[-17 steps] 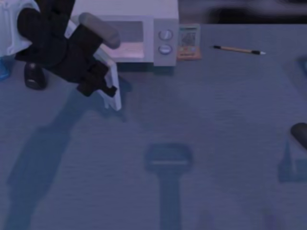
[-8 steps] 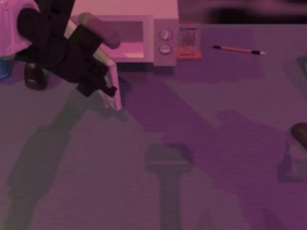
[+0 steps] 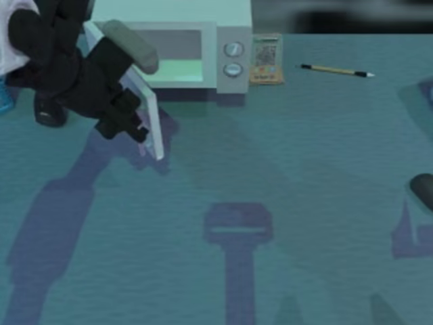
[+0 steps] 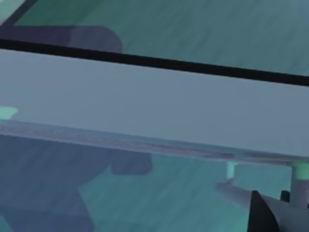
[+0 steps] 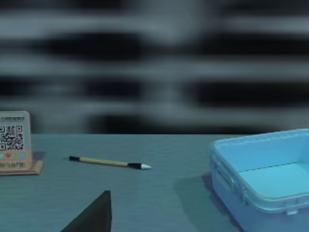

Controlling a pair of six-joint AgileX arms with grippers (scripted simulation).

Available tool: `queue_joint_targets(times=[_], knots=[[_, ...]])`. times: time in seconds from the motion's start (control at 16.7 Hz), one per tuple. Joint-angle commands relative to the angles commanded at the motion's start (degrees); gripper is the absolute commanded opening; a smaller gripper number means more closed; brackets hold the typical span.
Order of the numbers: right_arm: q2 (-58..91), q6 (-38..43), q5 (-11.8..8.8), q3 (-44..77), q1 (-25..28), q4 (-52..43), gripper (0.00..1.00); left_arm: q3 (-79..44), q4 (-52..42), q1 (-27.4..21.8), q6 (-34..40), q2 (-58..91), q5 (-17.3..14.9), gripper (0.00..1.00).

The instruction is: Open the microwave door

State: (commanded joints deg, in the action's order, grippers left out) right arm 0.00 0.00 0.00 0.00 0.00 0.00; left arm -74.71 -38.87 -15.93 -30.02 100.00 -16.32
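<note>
The white microwave (image 3: pixel 177 13) stands at the table's back, left of centre, its two round knobs (image 3: pixel 233 58) facing forward. The microwave door (image 3: pixel 153 125) is swung well out toward the left, so the cavity (image 3: pixel 177 61) shows. My left gripper (image 3: pixel 140 128) is shut on the door at its free front edge. In the left wrist view the door (image 4: pixel 154 106) fills the frame as a long pale panel, with one dark fingertip (image 4: pixel 263 212) beside its handle post (image 4: pixel 299 186). My right gripper (image 3: pixel 423 189) is parked at the table's right edge, open, holding nothing.
A QR code card (image 3: pixel 266 59) stands right of the microwave, with a pencil (image 3: pixel 335 70) lying farther right. A dark rounded object (image 3: pixel 49 112) sits beneath the left arm. A light blue box (image 5: pixel 265 169) lies at the far right, near the parked arm.
The left gripper has moved left and slightly to the front, swinging the door farther open with it. The right arm has not moved.
</note>
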Motion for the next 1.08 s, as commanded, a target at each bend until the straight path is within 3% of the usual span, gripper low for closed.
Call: queue_joint_targets(times=[1.08], knots=[[0.0,0.0,0.0,0.0,0.0,0.0,1.0,0.1,-0.3,0.5,-1.1,-0.2,-0.5,0.0]])
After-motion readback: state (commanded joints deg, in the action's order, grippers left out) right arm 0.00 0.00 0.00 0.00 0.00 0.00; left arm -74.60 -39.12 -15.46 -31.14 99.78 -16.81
